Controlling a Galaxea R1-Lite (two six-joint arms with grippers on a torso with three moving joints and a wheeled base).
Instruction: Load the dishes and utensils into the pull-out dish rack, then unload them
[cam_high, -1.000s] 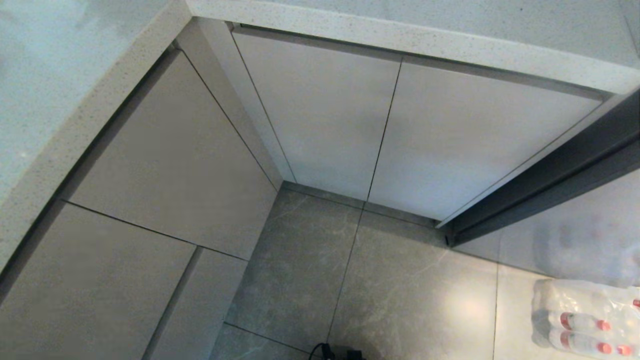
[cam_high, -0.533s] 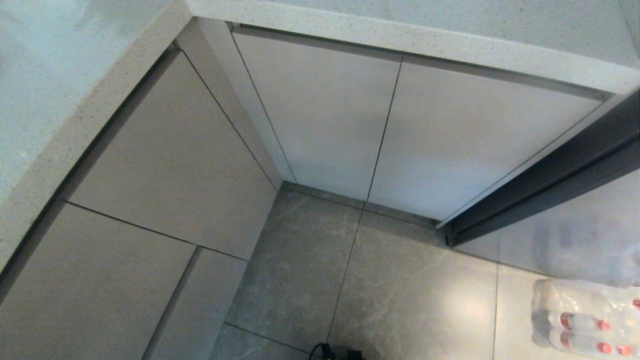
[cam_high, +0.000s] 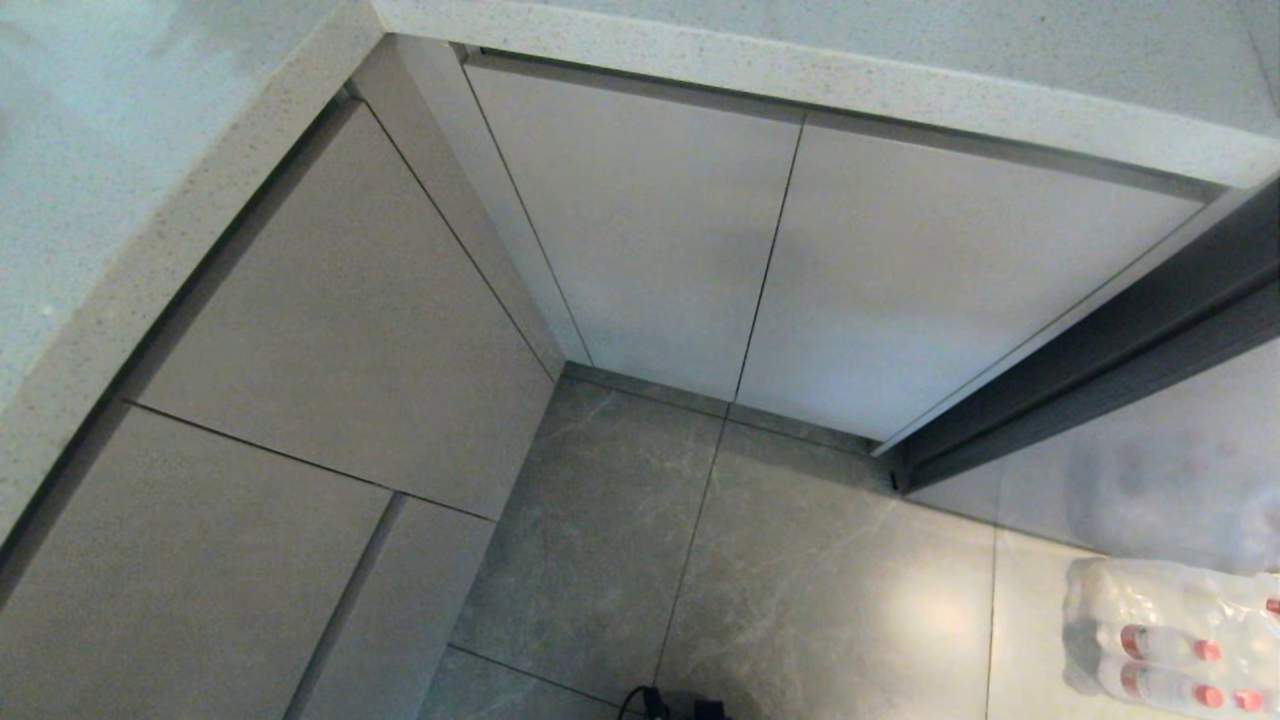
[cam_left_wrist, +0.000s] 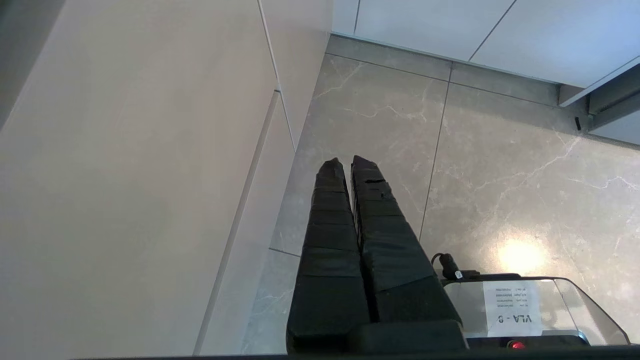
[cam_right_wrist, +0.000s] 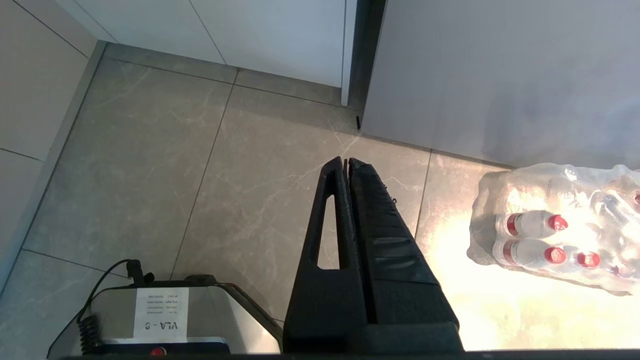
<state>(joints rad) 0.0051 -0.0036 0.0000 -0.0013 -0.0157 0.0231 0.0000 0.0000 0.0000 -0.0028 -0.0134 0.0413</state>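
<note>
On the floor by closed cabinet doors, a shrink-wrapped bottle pack sits w/ left claw & right claw both clenched, empty.

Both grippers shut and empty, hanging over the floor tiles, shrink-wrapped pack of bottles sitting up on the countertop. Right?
Not quite. The pack of bottles sits on the floor, not on the countertop; the right wrist view shows it on the tiles. The rest holds: left gripper and right gripper are shut, empty, over the floor.
</note>
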